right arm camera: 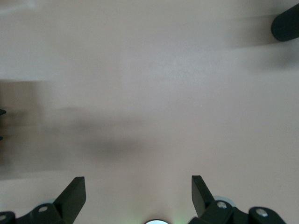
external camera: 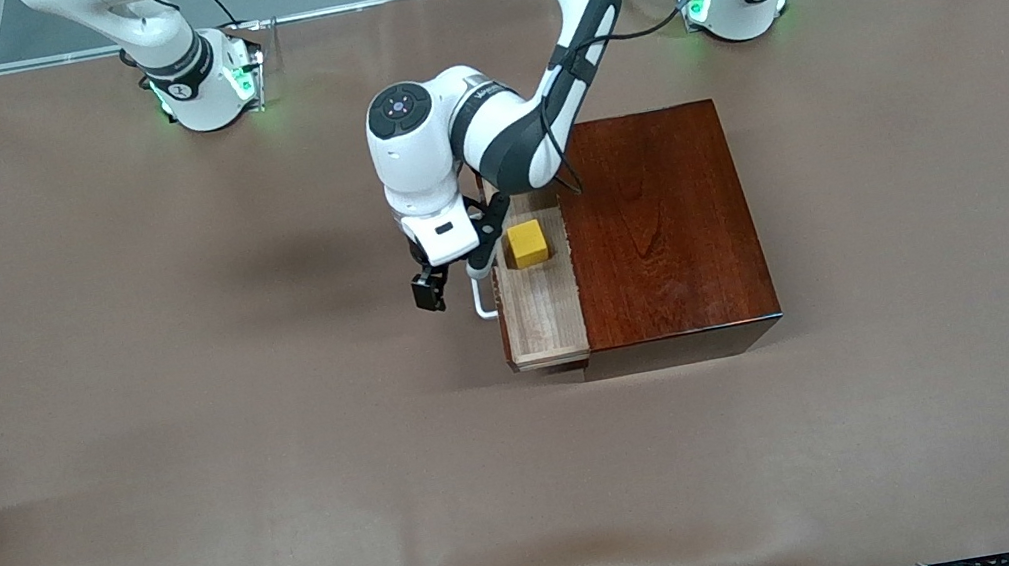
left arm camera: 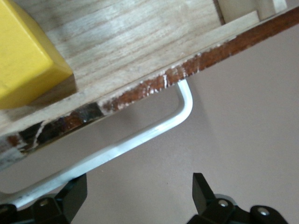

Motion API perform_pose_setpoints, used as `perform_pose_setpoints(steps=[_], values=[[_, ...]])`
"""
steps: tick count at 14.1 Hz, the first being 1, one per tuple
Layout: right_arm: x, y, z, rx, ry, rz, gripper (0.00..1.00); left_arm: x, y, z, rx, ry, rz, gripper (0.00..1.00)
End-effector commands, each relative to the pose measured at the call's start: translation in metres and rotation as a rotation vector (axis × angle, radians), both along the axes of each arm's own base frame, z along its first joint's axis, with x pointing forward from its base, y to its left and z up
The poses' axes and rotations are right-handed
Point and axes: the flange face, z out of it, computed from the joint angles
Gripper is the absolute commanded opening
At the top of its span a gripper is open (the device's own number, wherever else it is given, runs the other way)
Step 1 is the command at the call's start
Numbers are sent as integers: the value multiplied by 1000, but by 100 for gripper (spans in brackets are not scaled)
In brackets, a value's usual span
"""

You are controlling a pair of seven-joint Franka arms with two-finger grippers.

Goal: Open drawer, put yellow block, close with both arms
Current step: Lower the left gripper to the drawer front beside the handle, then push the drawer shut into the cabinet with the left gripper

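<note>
Standing open toward the right arm's end of the table, the single drawer (external camera: 542, 312) of the one mahogany box (external camera: 664, 232) holds one yellow block (external camera: 528, 244), resting on the pale tray floor close to the drawer front. The left gripper (external camera: 456, 283) hovers at the one white handle (left arm camera: 140, 137), fingers (left arm camera: 70, 198) spread apart and gripping nothing. Of the two arms, the right one waits high over bare brown table (right arm camera: 154, 93), and the right gripper (right arm camera: 138, 198) is likewise spread wide and empty.
</note>
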Motion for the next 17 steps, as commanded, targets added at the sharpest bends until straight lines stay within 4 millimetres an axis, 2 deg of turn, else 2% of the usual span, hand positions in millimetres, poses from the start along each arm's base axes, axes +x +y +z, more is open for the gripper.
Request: perform_pose_setpoints(steps=[1,5,8,10,13,15,17], values=[[-1,1,6,-10,-12,7,100,13,14,2,47,7,13,100],[2,2,2,-8,-4,13,100,16,30,-3,125,71,-4,100],[4,11,-1,-17,0,24,100,19,41,-8,174,110,-7,100],[5,8,-4,-20,11,17,100,21,47,-11,194,129,-5,100],[17,-1,-25,-19,53,-2,100,24,58,-16,239,154,1,100],[29,-8,-46,-19,94,-11,100,22,63,-19,275,185,-15,100],[29,-14,-50,-15,104,-24,100,21,66,-22,287,199,-21,100]])
